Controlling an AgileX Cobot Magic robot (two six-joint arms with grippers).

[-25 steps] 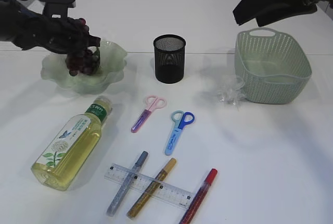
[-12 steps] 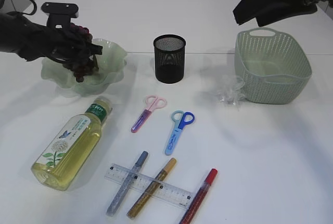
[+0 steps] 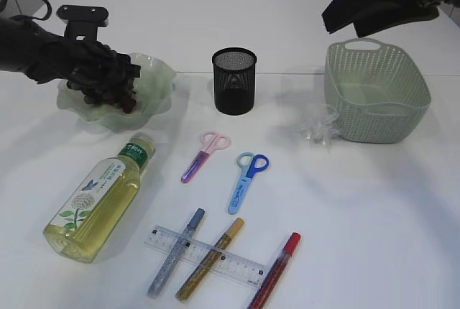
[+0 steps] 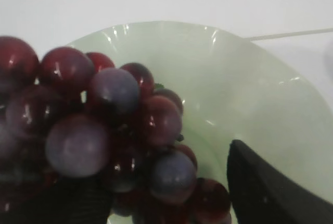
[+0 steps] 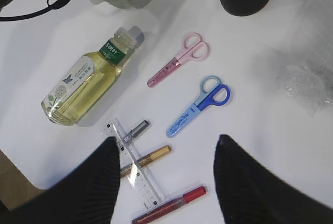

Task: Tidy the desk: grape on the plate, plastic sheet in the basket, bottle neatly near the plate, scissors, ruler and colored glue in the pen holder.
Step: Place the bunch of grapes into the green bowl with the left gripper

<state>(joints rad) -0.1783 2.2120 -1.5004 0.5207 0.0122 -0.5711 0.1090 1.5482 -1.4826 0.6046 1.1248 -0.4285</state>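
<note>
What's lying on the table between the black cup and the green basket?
A crumpled plastic sheet, right beside the basket; the rest toward the pen holder is bare, in the exterior view.

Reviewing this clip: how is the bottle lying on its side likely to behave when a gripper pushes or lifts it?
The bottle lies on its side and looks round, so a sideways push would probably roll it. It appears nearly full of yellowish liquid, so likely heavy for its size. Its smooth clear plastic and glossy label may be slippery; gripping near the green-banded neck seems safer.
</note>
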